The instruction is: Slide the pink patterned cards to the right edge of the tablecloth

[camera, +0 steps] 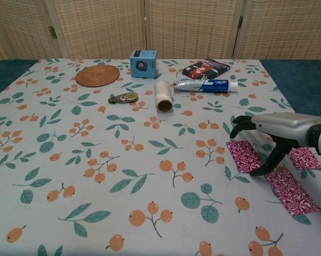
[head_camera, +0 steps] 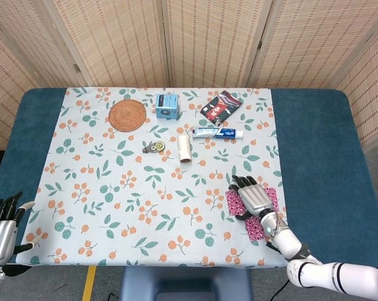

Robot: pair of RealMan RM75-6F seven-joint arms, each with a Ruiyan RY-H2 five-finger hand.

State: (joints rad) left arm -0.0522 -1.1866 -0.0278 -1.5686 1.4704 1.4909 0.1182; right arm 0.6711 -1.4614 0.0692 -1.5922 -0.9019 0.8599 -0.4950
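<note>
Three pink patterned cards lie flat near the right front of the floral tablecloth: a left card, a right card and a nearer card. My right hand hovers over them, palm down, fingers arched above the left card's far end. Its thumb tip comes down between the left and nearer cards. It holds nothing. My left hand stays at the front left corner off the cloth, fingers apart, and the chest view does not show it.
At the back of the cloth lie a woven coaster, a blue box, a dark red packet, a toothpaste tube, a cardboard roll and a small tape dispenser. Bare blue table runs right of the cloth's edge.
</note>
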